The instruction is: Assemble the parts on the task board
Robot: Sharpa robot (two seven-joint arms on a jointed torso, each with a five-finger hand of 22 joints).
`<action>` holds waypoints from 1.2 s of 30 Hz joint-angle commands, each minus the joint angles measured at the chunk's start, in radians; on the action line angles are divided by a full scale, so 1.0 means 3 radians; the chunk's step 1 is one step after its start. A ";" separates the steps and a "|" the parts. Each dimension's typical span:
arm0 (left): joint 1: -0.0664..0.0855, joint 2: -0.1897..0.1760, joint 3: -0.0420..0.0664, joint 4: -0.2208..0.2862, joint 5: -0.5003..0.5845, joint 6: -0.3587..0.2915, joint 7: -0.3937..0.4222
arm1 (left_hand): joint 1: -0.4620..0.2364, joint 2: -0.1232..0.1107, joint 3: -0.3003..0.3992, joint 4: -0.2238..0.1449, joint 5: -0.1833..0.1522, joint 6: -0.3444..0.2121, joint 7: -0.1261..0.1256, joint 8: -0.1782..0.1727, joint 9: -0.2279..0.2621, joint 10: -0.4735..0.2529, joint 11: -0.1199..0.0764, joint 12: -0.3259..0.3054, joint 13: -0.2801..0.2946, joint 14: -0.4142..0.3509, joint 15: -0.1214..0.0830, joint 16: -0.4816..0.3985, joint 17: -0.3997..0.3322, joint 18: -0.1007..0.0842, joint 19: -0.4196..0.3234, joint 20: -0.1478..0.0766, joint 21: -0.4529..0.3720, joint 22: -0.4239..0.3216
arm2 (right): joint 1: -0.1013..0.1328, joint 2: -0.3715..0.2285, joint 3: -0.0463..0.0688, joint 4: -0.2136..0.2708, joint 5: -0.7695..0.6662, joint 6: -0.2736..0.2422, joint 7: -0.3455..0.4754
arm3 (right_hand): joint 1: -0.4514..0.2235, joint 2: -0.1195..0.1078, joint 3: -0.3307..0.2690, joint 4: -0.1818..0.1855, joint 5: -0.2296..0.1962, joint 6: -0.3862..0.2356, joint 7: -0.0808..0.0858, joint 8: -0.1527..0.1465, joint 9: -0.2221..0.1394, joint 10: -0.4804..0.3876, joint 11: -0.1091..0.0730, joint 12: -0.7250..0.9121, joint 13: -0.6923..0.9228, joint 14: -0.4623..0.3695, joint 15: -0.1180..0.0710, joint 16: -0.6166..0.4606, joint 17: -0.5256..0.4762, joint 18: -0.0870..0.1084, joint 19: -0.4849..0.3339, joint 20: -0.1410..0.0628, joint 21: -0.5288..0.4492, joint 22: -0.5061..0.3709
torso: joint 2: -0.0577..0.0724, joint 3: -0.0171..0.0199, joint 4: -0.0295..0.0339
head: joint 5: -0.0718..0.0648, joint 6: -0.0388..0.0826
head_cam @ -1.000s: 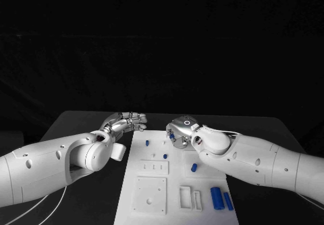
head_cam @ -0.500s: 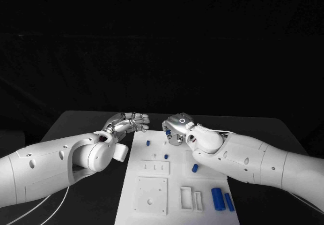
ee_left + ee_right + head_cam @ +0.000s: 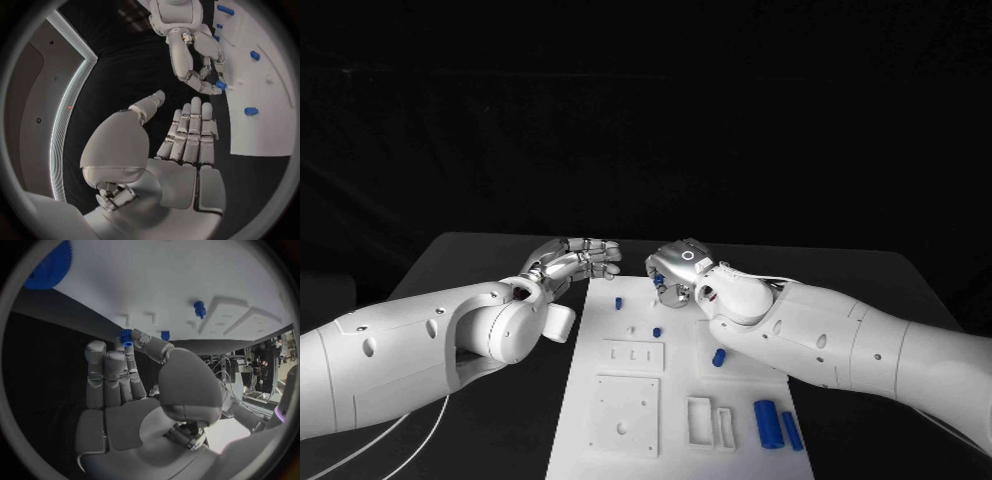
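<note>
Though half-hidden by fingers, right hand pinches blue part.

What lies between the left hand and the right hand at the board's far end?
In the head view, between left hand and right hand: bare task board corner and dark table.

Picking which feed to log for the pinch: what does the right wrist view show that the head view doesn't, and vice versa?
Right wrist view alone: the right hand's fingertips pinching a small blue part, seen from the palm side.
Head view alone: the left hand beside the task board, and the large blue cylinder near the board's near end.
Both: the right hand, the board, blue parts on it.
</note>
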 commanded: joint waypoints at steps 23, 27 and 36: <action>0.0042 -0.0008 0.0004 0.0051 -0.0034 0.0036 0.0029 | -0.0034 -0.0004 0.0005 -0.0023 0.0013 0.0022 0.0026 -0.0015 -0.0006 0.0038 0.0000 -0.0023 -0.0002 0.0002 0.0014 -0.0025 0.0004 0.0069 -0.0023 0.0011 0.0003 0.0066 | -0.0006 0.0054 -0.0003 -0.0102 -0.0024 0.0125 0.0028 | -0.0009 -0.0032 0.0020 0.0019 0.0021 0.0021 0.0001 0.0011 0.0003 0.0156 0.0011 0.0003 0.0004 -0.0060 -0.0030 0.0023 -0.0006 0.0160 0.0055 -0.0079 0.0018 0.0071 | 0.0006 -0.0001 -0.0003 | 0.0023 -0.0035; 0.0045 -0.0008 0.0004 0.0050 -0.0037 0.0035 0.0029 | -0.0035 -0.0004 0.0006 -0.0025 0.0013 0.0023 0.0026 -0.0015 -0.0007 0.0038 0.0000 -0.0024 -0.0002 0.0002 0.0014 -0.0026 0.0005 0.0069 -0.0023 0.0011 0.0003 0.0066 | -0.0010 0.0060 -0.0004 -0.0109 -0.0017 0.0116 0.0029 | -0.0010 -0.0034 0.0020 0.0021 0.0021 0.0020 0.0001 0.0010 0.0003 0.0156 0.0012 0.0002 0.0004 -0.0060 -0.0029 0.0023 -0.0007 0.0160 0.0053 -0.0078 0.0019 0.0071 | 0.0007 -0.0004 -0.0008 | 0.0030 -0.0038; 0.0049 -0.0005 0.0004 0.0047 -0.0037 0.0034 0.0029 | -0.0038 -0.0004 0.0007 -0.0027 0.0013 0.0024 0.0027 -0.0015 -0.0008 0.0040 0.0000 -0.0025 -0.0002 0.0001 0.0015 -0.0028 0.0005 0.0069 -0.0023 0.0012 0.0003 0.0066 | -0.0011 0.0082 -0.0005 -0.0117 -0.0004 0.0133 0.0038 | -0.0013 -0.0037 0.0020 0.0024 0.0021 0.0018 0.0002 0.0009 0.0003 0.0155 0.0012 0.0000 0.0005 -0.0061 -0.0029 0.0023 -0.0008 0.0160 0.0051 -0.0078 0.0020 0.0070 | 0.0005 -0.0007 -0.0008 | 0.0039 -0.0048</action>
